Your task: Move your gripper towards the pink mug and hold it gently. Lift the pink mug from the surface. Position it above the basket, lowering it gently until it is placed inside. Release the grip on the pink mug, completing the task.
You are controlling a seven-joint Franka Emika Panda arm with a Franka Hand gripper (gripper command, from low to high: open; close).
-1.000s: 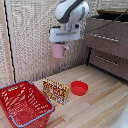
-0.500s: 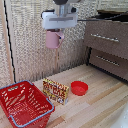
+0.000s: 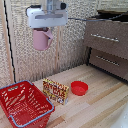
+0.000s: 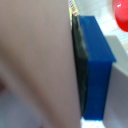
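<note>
My gripper (image 3: 42,30) is shut on the pink mug (image 3: 41,39) and holds it high in the air, upright with its handle toward the exterior view's right. The mug hangs above and a little behind the far side of the red mesh basket (image 3: 22,102), which stands on the wooden surface (image 3: 95,107) at the exterior view's lower left. In the wrist view the pink mug (image 4: 35,60) fills most of the picture, pressed against one blue-tipped finger (image 4: 95,70). The other finger is hidden.
A colourful box (image 3: 55,91) stands next to the basket on its right. A low red bowl (image 3: 79,88) sits beyond it; it also shows in the wrist view (image 4: 121,15). A dark wooden drawer cabinet (image 3: 107,42) stands at the exterior view's right.
The gripper with the pink mug has risen and moved toward the exterior view's left, closer to over the basket. Basket, box and bowl have not moved.
</note>
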